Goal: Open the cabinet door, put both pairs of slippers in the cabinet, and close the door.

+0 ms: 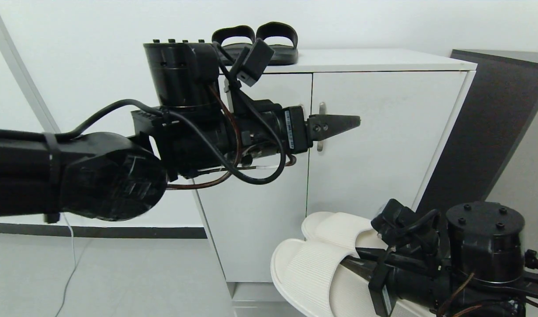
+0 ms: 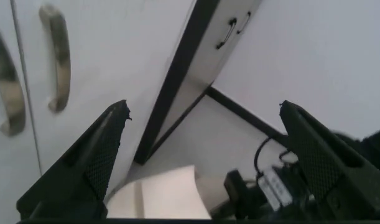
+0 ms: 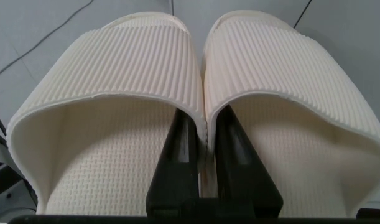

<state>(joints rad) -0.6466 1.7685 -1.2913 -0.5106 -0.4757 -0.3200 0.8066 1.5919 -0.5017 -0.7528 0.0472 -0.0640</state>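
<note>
Wall (image 1: 75, 53): plain white, evenly lit, from 9 to 12 o'clock.
Trim (image 1: 18, 66): pale grey strip slanting across the wall at 10 o'clock.
Baseboard (image 1: 97, 232): dark band at 8 o'clock.
Floor (image 1: 132, 277): light grey, 7 o'clock.
Panel (image 1: 493, 132): dark grey, 3 o'clock.

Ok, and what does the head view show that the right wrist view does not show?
The head view adds the cabinet with its doors closed, the black slippers on its top, and the left gripper near a handle. The right wrist view gives a closer look at the right gripper: its fingers reach under the straps and are shut on the two inner edges. Both show the white slippers, held side by side.
</note>
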